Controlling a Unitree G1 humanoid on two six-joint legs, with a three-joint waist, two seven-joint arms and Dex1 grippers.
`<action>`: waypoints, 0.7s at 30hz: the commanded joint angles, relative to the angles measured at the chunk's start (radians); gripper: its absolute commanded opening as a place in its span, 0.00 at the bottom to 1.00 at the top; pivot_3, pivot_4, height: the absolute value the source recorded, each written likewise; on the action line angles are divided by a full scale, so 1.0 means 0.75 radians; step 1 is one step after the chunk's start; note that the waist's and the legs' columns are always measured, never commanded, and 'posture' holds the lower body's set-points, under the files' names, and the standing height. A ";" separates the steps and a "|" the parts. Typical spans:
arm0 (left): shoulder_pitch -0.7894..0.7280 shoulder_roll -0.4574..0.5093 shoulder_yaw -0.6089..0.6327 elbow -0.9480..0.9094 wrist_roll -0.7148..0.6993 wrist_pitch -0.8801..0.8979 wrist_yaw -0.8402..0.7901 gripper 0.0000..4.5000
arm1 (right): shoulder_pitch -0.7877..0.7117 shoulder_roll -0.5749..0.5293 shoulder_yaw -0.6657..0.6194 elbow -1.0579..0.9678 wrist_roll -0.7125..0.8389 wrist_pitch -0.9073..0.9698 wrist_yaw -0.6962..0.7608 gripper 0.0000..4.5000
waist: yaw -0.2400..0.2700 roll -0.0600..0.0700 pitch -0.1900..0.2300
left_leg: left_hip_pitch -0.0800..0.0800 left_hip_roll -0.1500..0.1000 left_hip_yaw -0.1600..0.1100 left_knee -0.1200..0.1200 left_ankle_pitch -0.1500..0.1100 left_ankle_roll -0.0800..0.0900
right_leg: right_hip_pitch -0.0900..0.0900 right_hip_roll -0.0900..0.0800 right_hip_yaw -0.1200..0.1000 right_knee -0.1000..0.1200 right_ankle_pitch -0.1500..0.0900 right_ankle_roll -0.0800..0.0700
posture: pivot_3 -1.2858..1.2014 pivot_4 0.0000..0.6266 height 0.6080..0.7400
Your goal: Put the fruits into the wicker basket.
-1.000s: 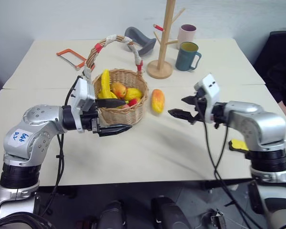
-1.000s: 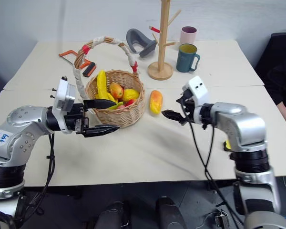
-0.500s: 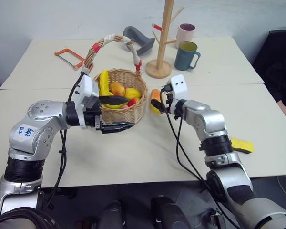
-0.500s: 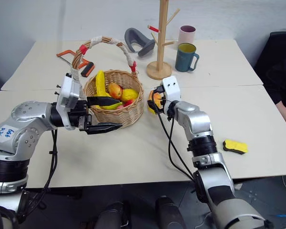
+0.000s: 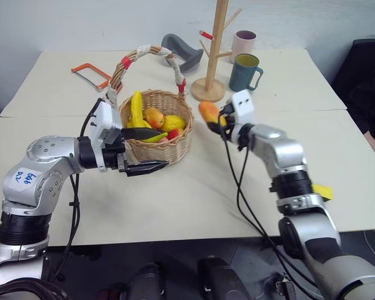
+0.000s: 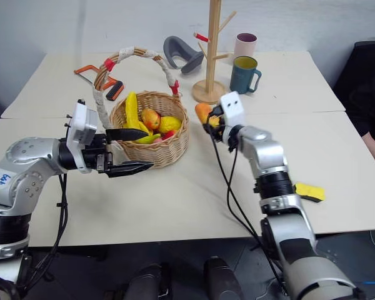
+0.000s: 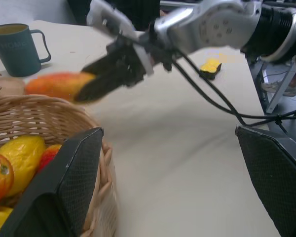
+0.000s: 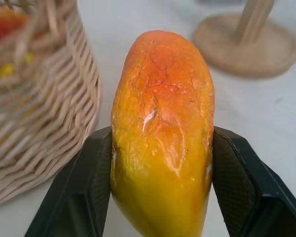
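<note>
The right gripper (image 5: 214, 120) is pinching the mango (image 8: 162, 128) between its two black fingers (image 8: 74, 197), one pressed to each long side, and holds it clear of the desk (image 5: 194, 187), just beside the wicker basket (image 5: 165, 140) on the side facing the wooden mug tree (image 5: 211, 62); gripping it across the narrow width looks like the surest way to carry an oval fruit up over the woven rim. The left gripper (image 5: 149, 150) is spread wide, with its upper finger over the near rim of the basket and the lower one out in front, clear of the wall; I judge it is there to steady the light basket, though I cannot tell whether it presses. The basket stands toward the middle of the desk, near the seam where the two tops meet, and holds the banana (image 5: 137, 107) propped upright against its far wall, with smaller yellow and red-orange fruits beside it, so the mango appears to be the last fruit outside. The yellow sponge (image 6: 306, 190) lies near the desk's right edge, well apart. A white sticker on the left arm (image 5: 25, 180) carries blue handwriting, too small to read. Apart from the lettering on the teal mug, no other brand or label is legible.
</note>
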 commanded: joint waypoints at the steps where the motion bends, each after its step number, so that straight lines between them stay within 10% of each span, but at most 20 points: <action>1: 0.012 0.019 0.064 -0.054 -0.024 -0.005 0.019 1.00 | -0.005 -0.076 0.090 -0.334 0.116 0.133 0.213 0.53 | -0.005 0.000 0.000 | 0.000 0.000 0.000 0.000 0.000 0.000 | 0.000 0.000 0.000 0.000 0.000 0.000 | 0.52 0.24 1.00; 13: -0.038 0.020 0.047 -0.016 0.018 -0.057 0.016 1.00 | -0.215 0.219 0.277 -0.151 0.035 0.001 0.166 0.53 | -0.005 0.000 0.000 | 0.000 0.002 0.002 0.001 -0.005 0.007 | -0.001 0.001 0.000 0.001 0.000 0.000 | 0.52 0.24 1.00; 19: -0.018 0.035 0.077 -0.043 0.002 -0.049 0.035 1.00 | -0.268 0.207 0.170 -0.120 0.090 0.042 0.184 0.96 | 0.002 0.000 0.000 | -0.002 0.000 0.001 0.001 -0.004 0.006 | -0.003 -0.002 -0.001 0.000 0.000 0.000 | 0.52 0.24 1.00; 21: -0.015 0.044 0.084 -0.042 0.003 -0.052 0.036 1.00 | -0.282 0.169 0.089 -0.121 0.109 0.100 0.145 0.96 | 0.002 0.000 0.000 | -0.004 -0.001 0.002 0.002 -0.004 0.006 | -0.003 -0.003 0.000 0.000 0.000 0.000 | 0.52 0.24 1.00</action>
